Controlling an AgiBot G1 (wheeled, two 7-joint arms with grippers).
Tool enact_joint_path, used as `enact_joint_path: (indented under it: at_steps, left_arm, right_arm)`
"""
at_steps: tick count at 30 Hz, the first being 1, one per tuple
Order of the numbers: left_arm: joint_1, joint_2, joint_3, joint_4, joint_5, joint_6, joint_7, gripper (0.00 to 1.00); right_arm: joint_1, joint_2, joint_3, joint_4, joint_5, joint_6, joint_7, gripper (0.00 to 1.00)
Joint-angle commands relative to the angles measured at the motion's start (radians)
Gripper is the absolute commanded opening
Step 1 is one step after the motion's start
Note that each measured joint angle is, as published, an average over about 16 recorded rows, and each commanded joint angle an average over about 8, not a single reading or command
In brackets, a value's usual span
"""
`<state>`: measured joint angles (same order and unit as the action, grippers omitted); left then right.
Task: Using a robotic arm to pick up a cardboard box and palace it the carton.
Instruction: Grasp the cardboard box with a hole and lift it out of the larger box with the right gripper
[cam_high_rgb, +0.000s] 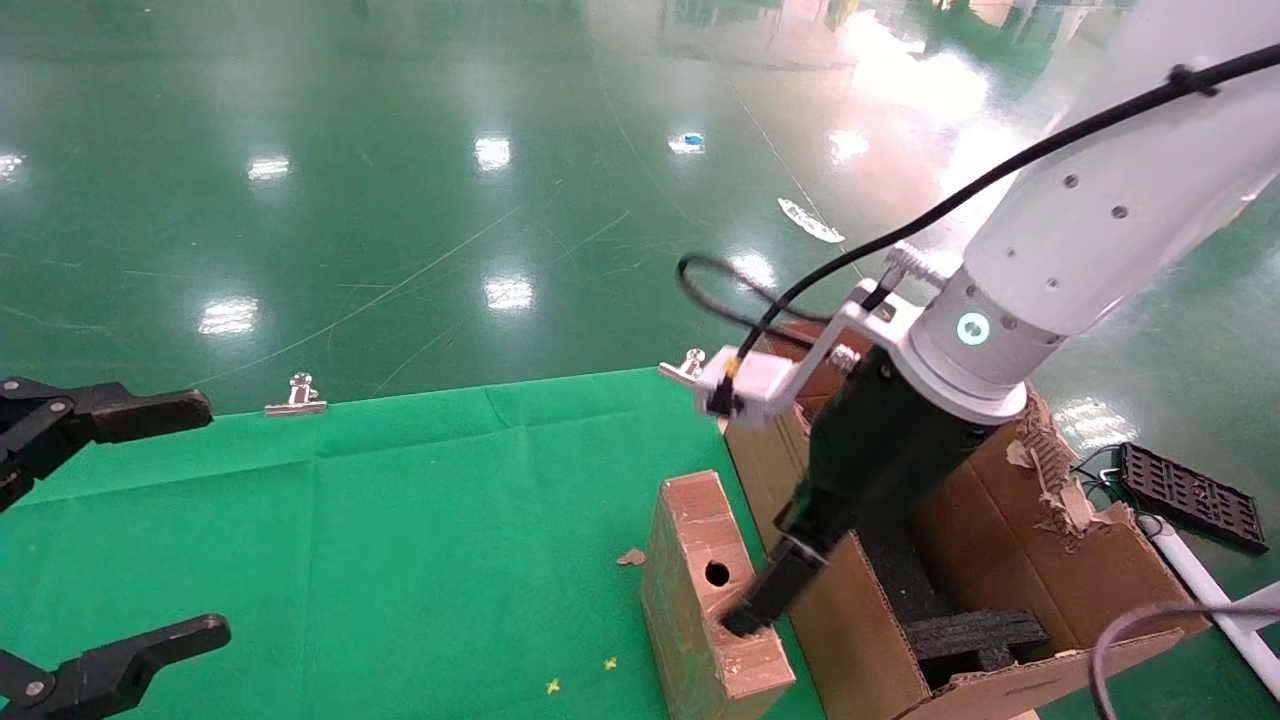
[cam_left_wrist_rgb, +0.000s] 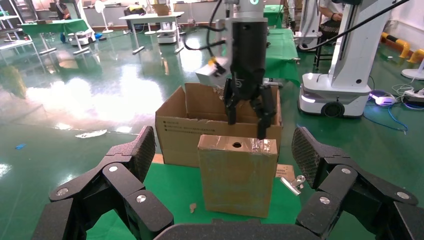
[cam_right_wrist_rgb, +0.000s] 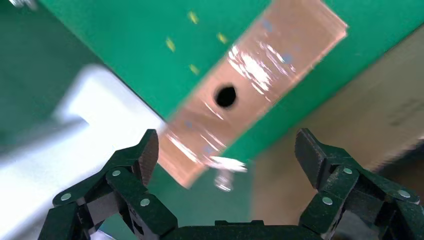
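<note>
From the head view, the robotic arm (cam_high_rgb: 1090, 250) on the right reaches down, its right gripper (cam_high_rgb: 765, 600) poised just over the top face of the cardboard box (cam_high_rgb: 705, 600), which stands upright on the green cloth (cam_high_rgb: 400, 520) right beside the carton (cam_high_rgb: 1010, 560); black foam (cam_high_rgb: 975, 635) shows inside that carton. Over at the left edge, the left gripper (cam_high_rgb: 80, 530) sits parked above the cloth, fingers wide apart and holding nothing. From the left wrist view, the left gripper's fingers (cam_left_wrist_rgb: 125, 165) frame the scene, spread wide, and there's the box (cam_left_wrist_rgb: 237, 175) with its round hole on top, the carton (cam_left_wrist_rgb: 200, 127) just behind it, and the right gripper (cam_left_wrist_rgb: 248, 117) hanging above the box's top, fingers parted, nothing between them. From the right wrist view, looking straight down: open fingers (cam_right_wrist_rgb: 142, 155) straddle the taped, holed top face of the box (cam_right_wrist_rgb: 250, 90), not gripping it, with the carton's wall (cam_right_wrist_rgb: 350, 150) alongside.
</note>
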<state>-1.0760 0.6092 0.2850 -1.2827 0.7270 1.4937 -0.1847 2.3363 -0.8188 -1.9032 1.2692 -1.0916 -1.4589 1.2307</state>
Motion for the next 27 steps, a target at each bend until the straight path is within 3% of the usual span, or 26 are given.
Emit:
enact_joint_path:
  at_steps: [1, 14, 15, 17, 19, 22, 23, 25, 27]
  left_arm:
    - [0.000, 0.000, 0.000, 0.000, 0.000, 0.000, 0.000, 1.00]
    - [0.000, 0.000, 0.001, 0.000, -0.001, 0.000, 0.001, 1.00]
    - [0.000, 0.000, 0.001, 0.000, -0.001, 0.000, 0.001, 1.00]
    - [0.000, -0.001, 0.001, 0.000, -0.001, -0.001, 0.001, 0.97]
    - [0.000, -0.001, 0.001, 0.000, -0.001, -0.001, 0.001, 0.81]
    - [0.000, -0.001, 0.002, 0.000, -0.001, -0.001, 0.001, 0.45]
    - [0.000, -0.001, 0.002, 0.000, -0.001, -0.001, 0.001, 0.33]
    - [0.000, -0.001, 0.002, 0.000, -0.001, -0.001, 0.001, 0.11]
    - [0.000, -0.001, 0.002, 0.000, -0.001, -0.001, 0.001, 0.01]
  right_arm:
    - [-0.011, 0.020, 0.002, -0.024, 0.040, 0.012, 0.061, 1.00]
    - [-0.083, -0.022, -0.030, -0.050, 0.034, 0.065, 0.157, 0.99]
    - [-0.088, -0.027, -0.032, -0.047, 0.029, 0.071, 0.160, 0.92]
    - [-0.098, -0.037, -0.037, -0.041, 0.019, 0.082, 0.165, 0.69]
    - [-0.103, -0.045, -0.042, -0.034, 0.005, 0.091, 0.170, 0.44]
    - [-0.105, -0.051, -0.050, -0.022, -0.016, 0.100, 0.181, 0.07]
    - [-0.105, -0.052, -0.052, -0.017, -0.022, 0.102, 0.185, 0.02]
    - [-0.104, -0.052, -0.057, -0.008, -0.033, 0.106, 0.191, 0.00]
    - [-0.104, -0.051, -0.060, 0.000, -0.040, 0.108, 0.196, 0.00]
